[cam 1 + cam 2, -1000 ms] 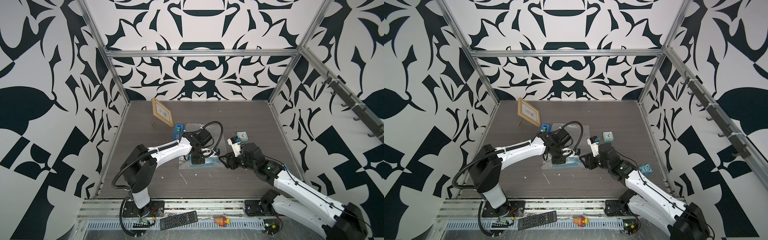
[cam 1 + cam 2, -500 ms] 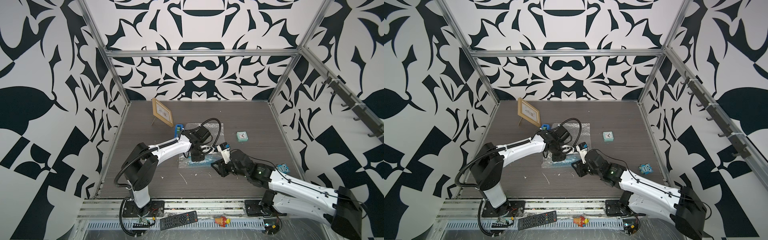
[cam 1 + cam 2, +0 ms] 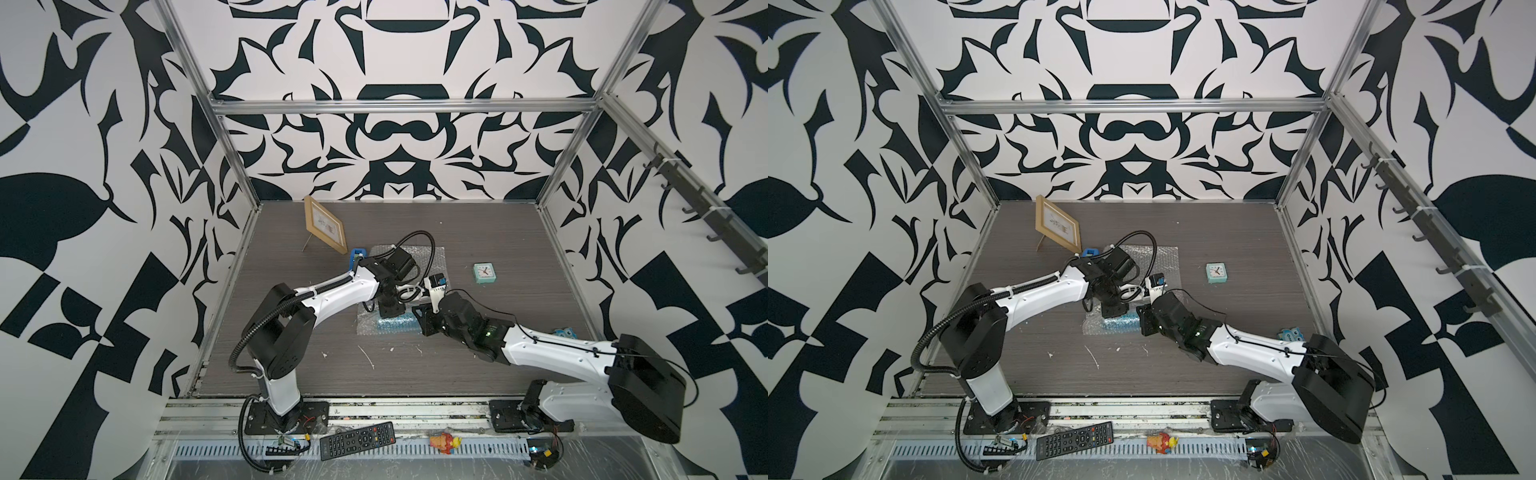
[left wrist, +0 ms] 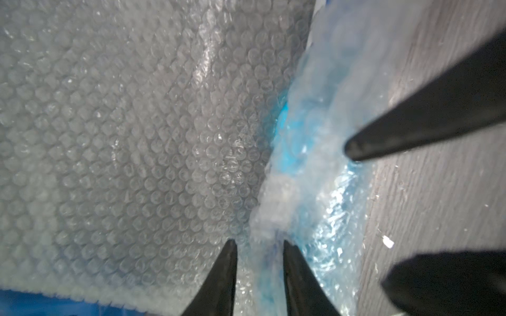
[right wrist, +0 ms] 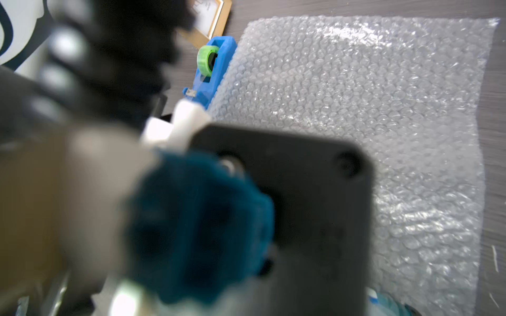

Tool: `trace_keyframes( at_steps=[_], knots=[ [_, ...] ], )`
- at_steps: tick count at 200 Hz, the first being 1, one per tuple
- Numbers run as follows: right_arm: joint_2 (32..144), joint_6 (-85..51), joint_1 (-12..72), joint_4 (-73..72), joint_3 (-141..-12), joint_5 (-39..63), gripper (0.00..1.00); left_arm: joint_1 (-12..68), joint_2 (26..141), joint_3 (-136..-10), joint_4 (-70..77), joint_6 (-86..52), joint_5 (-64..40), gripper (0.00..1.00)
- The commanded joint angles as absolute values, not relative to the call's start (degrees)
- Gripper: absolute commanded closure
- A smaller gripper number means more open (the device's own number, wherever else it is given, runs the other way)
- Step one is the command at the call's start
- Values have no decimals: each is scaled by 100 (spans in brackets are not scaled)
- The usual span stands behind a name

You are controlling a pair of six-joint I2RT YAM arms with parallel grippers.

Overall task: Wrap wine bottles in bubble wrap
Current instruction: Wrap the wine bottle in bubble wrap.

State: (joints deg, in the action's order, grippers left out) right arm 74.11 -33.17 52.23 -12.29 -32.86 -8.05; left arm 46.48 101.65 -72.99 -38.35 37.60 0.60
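Note:
The wine bottle (image 3: 395,324) (image 3: 1121,324) lies on its side at the near edge of the bubble wrap (image 3: 432,257) (image 3: 1165,257), rolled under a layer of it; its blue shows through (image 4: 290,153). My left gripper (image 3: 390,315) (image 4: 258,242) points down over it, open a little, with a raised ridge of wrap between the fingers. My right gripper (image 3: 419,322) (image 4: 365,216) is at the bottle's right end, fingers apart; one fingertip (image 4: 353,151) touches the wrapped bottle. The right wrist view shows flat wrap (image 5: 356,95), not its own jaws.
A blue tape dispenser (image 3: 357,254) (image 5: 216,68) sits at the sheet's far left corner, beside a standing picture frame (image 3: 324,226). A small clock (image 3: 484,273) lies to the right, a blue toy (image 3: 563,333) by the right wall. The left arm's wrist (image 5: 273,219) fills the right wrist view.
The right gripper moved a little left at the bottle's end, its jaws narrowing. The left gripper's jaws went from shut to slightly apart over the wrapped bottle.

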Motion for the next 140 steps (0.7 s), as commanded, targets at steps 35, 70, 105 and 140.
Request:
trace_keyframes(
  at_steps=[35, 70, 105, 140],
  knots=[
    [7958, -3338, 5171, -1089, -3131, -943, 73, 4599, 9864, -7201, -3542, 3819, -638, 61],
    [7923, -3439, 5176, -1321, -2904, -1053, 67, 4471, 9804, -7121, -3424, 3681, -860, 57],
    [7523, -3459, 5173, -1722, -2547, -891, 52, 4297, 9826, -6999, -3292, 3510, -1200, 56],
    [6889, -3354, 5170, -1708, -2435, -747, 50, 4236, 9939, -6935, -3267, 3454, -1310, 56]
  ],
)
